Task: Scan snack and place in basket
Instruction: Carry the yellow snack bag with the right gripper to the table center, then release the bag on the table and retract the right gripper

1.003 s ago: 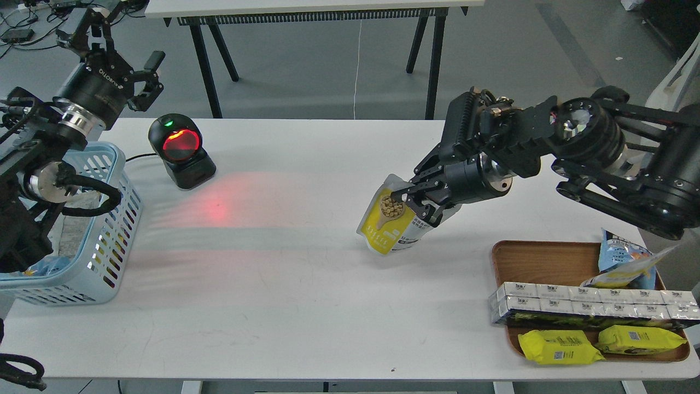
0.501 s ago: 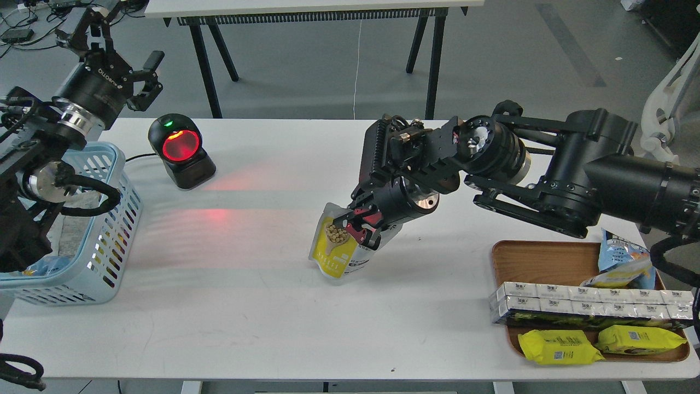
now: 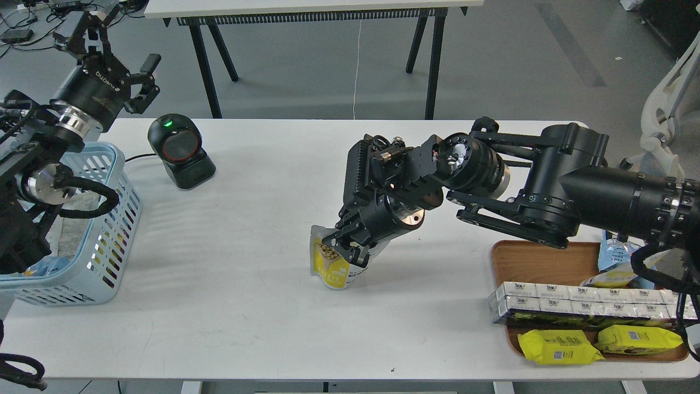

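Note:
The snack [image 3: 328, 262], a small yellow and white pouch with a round picture of beans, stands at the middle of the white table [image 3: 246, 306]. My right gripper [image 3: 343, 247] is shut on the pouch's upper part; the pouch's bottom is at or just above the tabletop. The light blue slotted basket [image 3: 104, 230] sits at the table's left edge. My left gripper [image 3: 136, 76] is raised above and behind the basket, near the scanner, open and empty.
A black barcode scanner [image 3: 179, 150] with a green light stands at the back left. A brown wooden tray [image 3: 538, 262] at the front right holds a blue-and-white bag [image 3: 620, 260], silver boxes and two flat yellow packs [image 3: 558, 346].
My right gripper has carried the snack leftward and down toward the table's middle. The scanner's red glow on its window and the table has gone out. The left arm barely moved.

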Controlling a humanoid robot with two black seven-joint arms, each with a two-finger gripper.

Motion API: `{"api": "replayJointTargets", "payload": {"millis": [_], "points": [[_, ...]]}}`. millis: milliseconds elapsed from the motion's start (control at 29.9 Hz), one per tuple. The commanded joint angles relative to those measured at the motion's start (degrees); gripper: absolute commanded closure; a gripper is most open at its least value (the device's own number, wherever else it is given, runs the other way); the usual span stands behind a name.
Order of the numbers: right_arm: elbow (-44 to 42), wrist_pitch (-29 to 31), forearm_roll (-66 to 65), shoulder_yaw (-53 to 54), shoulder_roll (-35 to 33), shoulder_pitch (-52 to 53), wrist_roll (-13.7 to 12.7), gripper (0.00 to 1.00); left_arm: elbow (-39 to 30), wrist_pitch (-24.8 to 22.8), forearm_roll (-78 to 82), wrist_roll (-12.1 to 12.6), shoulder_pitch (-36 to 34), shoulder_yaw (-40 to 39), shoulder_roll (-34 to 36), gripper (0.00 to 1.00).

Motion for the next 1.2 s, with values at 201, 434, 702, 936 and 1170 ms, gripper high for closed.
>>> {"api": "replayJointTargets", "payload": {"millis": [201, 434, 702, 936, 1170], "points": [[-1.31, -0.01, 0.0, 4.37, 0.73, -0.58, 0.0, 0.02, 0.14, 0.01, -0.42, 0.0, -0.4, -0.16, 0.33, 0.0], [-10.61, -0.01, 20.19, 14.83, -0.23, -0.22, 0.0, 0.02, 1.2, 0.01, -0.51, 0.0, -2.94, -1.04, 0.5, 0.0], [-19.95, -0.01, 48.59, 17.39, -7.08, -0.49, 0.0, 0.02, 0.76, 0.01, -1.21, 0.0, -4.44, -4.97, 1.99, 0.0], [-23.37, -0.01, 76.54, 17.48, -12.18, -2.68, 0.0, 0.02, -1.17, 0.01, -1.3, 0.0, -4.26, -11.67, 1.91, 0.0], [-26.54, -0.01, 97.02, 17.57, -12.54, -6.45, 0.0, 0.02, -9.34, 0.01, 4.57, 0.0, -9.26, -7.03, 2.7, 0.0]]}}
